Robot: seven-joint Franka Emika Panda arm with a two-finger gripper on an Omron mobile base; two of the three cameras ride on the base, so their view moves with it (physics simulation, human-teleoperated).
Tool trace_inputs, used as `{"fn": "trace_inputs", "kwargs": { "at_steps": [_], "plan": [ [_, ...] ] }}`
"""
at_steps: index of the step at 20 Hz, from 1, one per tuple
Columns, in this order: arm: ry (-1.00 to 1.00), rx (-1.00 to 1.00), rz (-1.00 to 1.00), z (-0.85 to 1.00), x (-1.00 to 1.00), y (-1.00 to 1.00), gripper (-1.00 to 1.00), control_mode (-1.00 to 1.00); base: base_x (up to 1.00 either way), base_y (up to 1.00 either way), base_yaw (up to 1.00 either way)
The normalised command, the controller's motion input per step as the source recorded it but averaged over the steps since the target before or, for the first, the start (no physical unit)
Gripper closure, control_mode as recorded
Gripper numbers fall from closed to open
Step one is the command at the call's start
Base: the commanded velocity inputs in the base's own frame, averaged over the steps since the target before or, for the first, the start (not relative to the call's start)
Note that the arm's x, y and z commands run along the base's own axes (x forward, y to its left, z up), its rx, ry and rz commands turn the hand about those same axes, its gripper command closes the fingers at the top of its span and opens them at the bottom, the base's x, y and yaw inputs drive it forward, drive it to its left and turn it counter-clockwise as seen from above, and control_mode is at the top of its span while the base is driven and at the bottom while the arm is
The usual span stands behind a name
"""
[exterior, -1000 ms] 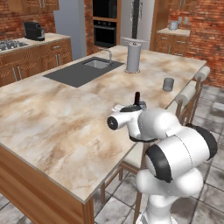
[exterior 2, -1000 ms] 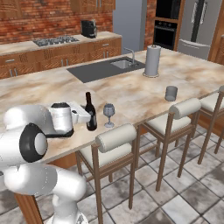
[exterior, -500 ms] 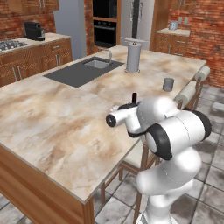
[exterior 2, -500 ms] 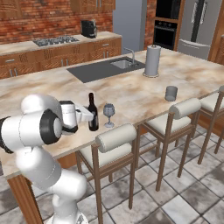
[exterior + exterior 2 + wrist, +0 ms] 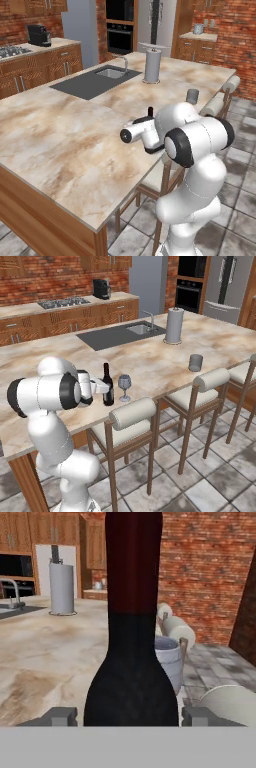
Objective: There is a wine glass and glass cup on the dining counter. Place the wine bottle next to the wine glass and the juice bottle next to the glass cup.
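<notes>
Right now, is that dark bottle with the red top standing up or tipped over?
Upright. The wine bottle stands on the dining counter with its red-capped neck pointing straight up, just beside the wine glass.

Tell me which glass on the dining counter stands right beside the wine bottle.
The wine glass, the clear stemmed one, stands just right of the wine bottle. The grey stemless glass cup stands far off, toward the stools.

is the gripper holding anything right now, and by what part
It cannot be told. The gripper brackets the wine bottle at its shoulder below the red neck; contact isn't clear.
</notes>
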Motion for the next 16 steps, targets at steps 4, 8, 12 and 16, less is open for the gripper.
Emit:
{"fn": "trace_inputs", "kwargs": {
  "at_steps": [4, 8, 12, 16],
  "plan": [
    [-0.05, 0.02, 0.05, -0.34, 0.11, -0.06, 1.0, -1.0, 0.0, 0.0, 0.0],
    [-0.12, 0.03, 0.05, -0.31, 0.14, -0.07, 1.0, -1.0, 0.0, 0.0, 0.0],
    [-0.14, 0.06, 0.04, -0.33, 0.1, -0.09, 1.0, -1.0, 0.0, 0.0, 0.0],
    [-0.13, 0.1, 0.04, -0.38, 0.02, -0.07, 1.0, -1.0, 0.0, 0.0, 0.0]
  ]
}}
